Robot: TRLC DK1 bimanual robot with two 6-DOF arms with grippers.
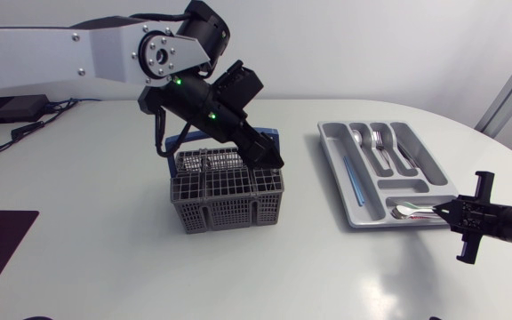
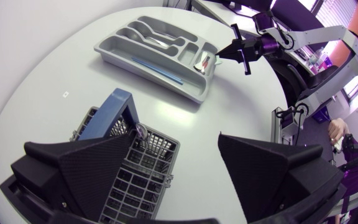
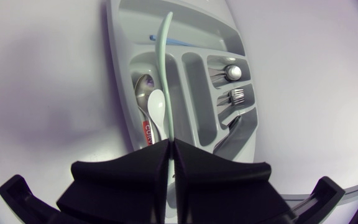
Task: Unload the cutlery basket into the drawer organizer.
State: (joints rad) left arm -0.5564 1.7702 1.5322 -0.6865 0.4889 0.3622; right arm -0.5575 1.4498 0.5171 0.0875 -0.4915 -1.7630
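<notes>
While forks (image 3: 236,95), spoons (image 3: 143,90) and a thin blue stick (image 1: 354,175) already lie in the tray (image 1: 329,147), we judge the unloading well along but unfinished. Right gripper (image 3: 169,144) clamped on a long utensil (image 3: 167,62): slim, pale green, slightly curved, held just over the tray's end compartment, not yet dropped. Left gripper (image 2: 179,168) spread wide, empty, over the basket (image 1: 225,200). A metal tip (image 2: 139,130) by its blue handle (image 2: 107,115) suggests one piece remains.

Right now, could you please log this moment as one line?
left pincer: open, above basket | right pincer: shut on pale utensil, over organizer
</notes>
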